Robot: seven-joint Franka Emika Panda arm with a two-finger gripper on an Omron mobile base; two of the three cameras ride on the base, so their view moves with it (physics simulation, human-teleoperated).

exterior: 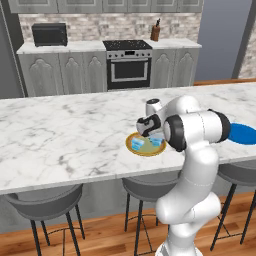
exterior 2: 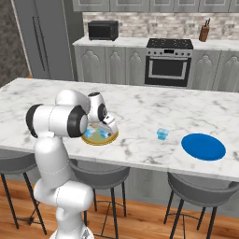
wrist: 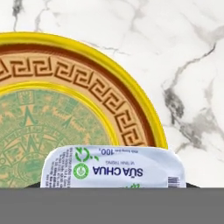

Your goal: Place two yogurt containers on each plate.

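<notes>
The marble counter (exterior 2: 140, 107) carries two plates. The gold-rimmed plate (exterior 2: 110, 138) sits near the front edge, directly under the end effector (exterior 2: 103, 127); the blue plate (exterior 2: 203, 146) lies well apart to the right, and in the left base view it is partly cut off behind the arm's elbow.

I count three yogurt containers. Two sit on the gold-rimmed plate: the left one (exterior: 138, 144) stands free, and the right one (exterior: 156, 141) is just below the end effector. In the hand view, that container's white printed lid (wrist: 113, 168) lies right at the fingertips, over the plate's rim, its lower part cut off. The end effector looks pinched on this container, though the wrist hides the fingers in both base views. The third container (exterior 2: 162, 134) stands alone on the counter between the plates.
</notes>
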